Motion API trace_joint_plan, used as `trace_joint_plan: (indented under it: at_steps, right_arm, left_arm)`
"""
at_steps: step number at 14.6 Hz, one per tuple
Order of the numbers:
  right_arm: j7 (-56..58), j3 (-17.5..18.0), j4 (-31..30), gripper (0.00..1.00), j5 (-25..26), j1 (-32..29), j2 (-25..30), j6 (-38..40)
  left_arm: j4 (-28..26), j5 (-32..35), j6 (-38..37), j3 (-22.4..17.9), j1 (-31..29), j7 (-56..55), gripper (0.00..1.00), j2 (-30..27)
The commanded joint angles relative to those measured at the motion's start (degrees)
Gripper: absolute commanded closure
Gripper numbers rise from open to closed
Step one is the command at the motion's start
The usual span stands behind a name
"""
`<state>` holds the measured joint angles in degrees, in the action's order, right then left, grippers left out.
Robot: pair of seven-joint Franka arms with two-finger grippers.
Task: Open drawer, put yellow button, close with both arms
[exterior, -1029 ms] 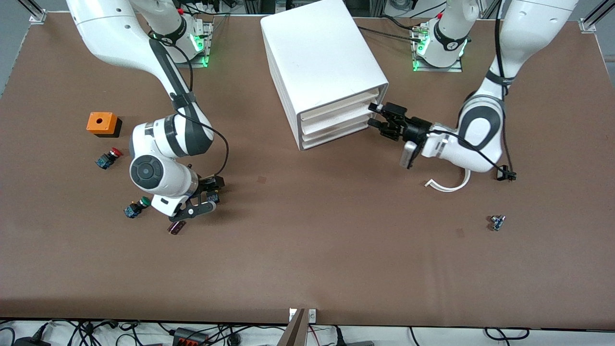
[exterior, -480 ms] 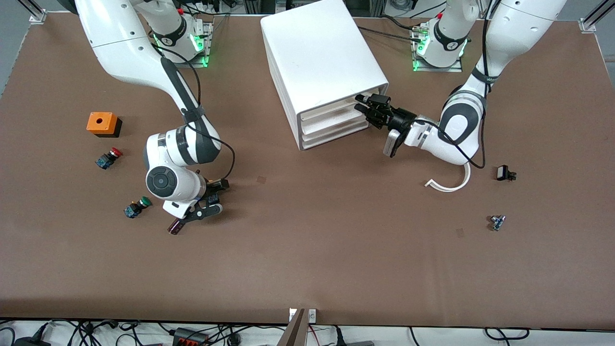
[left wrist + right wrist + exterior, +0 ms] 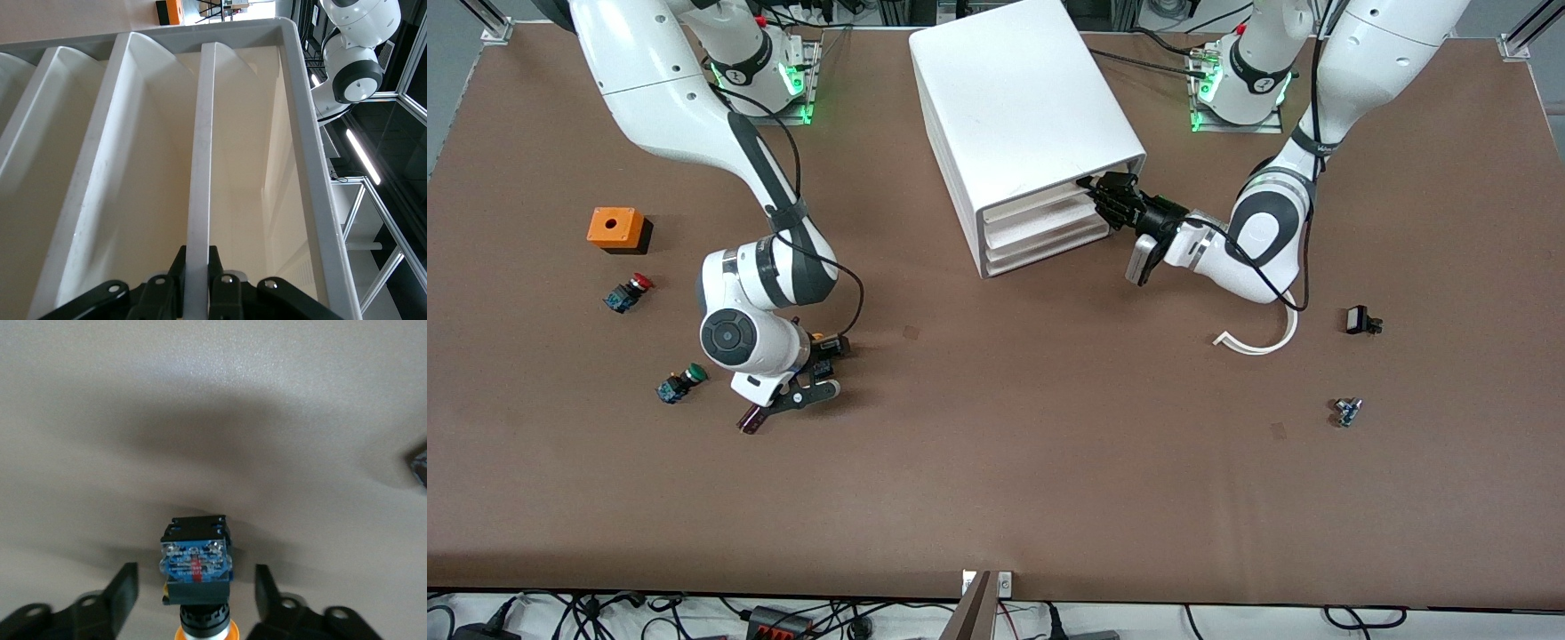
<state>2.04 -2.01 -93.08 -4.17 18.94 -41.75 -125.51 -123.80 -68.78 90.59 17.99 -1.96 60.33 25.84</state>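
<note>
So compared to a second ago, the left pincer (image 3: pixel 1107 197) has slid in from just off the cabinet's (image 3: pixel 1024 116) corner and now sits right at the front of the drawer (image 3: pixel 1040 197), the top one of the three. In the left wrist view the fingertips (image 3: pixel 177 264) are pinched onto the thin white front lip of the drawer (image 3: pixel 199 200), one on each side of it. The drawer doesn't look pulled out yet.

The right arm has shifted a bit toward the middle of the table (image 3: pixel 996 480) over that same second, and the right pincer (image 3: pixel 818 360) is down low at the table. Its fingers (image 3: pixel 123 590) are spread wide, with the yellow button (image 3: pixel 197 577) sitting between them, not touching either one. In the front view you just catch the yellow button (image 3: pixel 818 338) peeking out by the wrist.

Other stuff near the right pincer: a green-capped button (image 3: pixel 679 384) beside it toward the right arm's end, then a red-capped button (image 3: pixel 627 292) and an orange box (image 3: pixel 616 228) further that way. A small dark piece (image 3: pixel 752 420) lies just beside the pincer. Near the left pincer there's a curved white strip (image 3: pixel 1258 340), a small black part (image 3: pixel 1360 321) and a tiny blue part (image 3: pixel 1347 410). None of it sits between the button and the drawer.
</note>
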Motion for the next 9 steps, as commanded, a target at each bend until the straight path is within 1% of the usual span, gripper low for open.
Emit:
trace_joint_plan:
  at_steps: [1,2,3,4,6,7,9]
  right_arm:
    - [0.07,-0.28,0.71,0.62,-0.40,0.14,-0.53,0.00]
    - [0.07,-0.28,0.80,0.82,-0.49,0.14,-0.53,0.18]
    - [-0.02,-0.28,0.97,0.98,-0.75,0.14,-0.27,0.18]
    - [0.33,-0.28,1.24,1.00,-1.01,0.05,0.17,0.18]
    - [0.59,-0.37,3.60,1.00,-1.02,-0.04,1.84,2.10]
    - [0.51,-0.37,6.05,1.00,-1.02,0.05,2.80,4.20]
    - [0.42,-0.28,12.80,1.00,-1.02,0.57,3.60,10.25]
  left_arm:
    - [1.54,-1.00,0.72,-0.06,-0.41,0.49,0.99,0.17]
    - [2.42,-0.83,0.72,-0.49,-0.50,0.40,0.99,0.70]
    - [4.34,-0.48,0.72,-1.28,-0.85,0.31,0.99,2.01]
    - [6.19,-0.13,0.72,-2.07,-0.94,0.05,0.99,3.50]
    - [10.05,-0.04,0.72,-3.21,-0.94,-0.74,0.99,6.14]
    - [12.33,0.05,0.64,-3.74,-0.94,-1.53,0.99,7.46]
    - [16.82,3.02,0.64,-4.97,-0.94,-3.46,0.99,9.13]
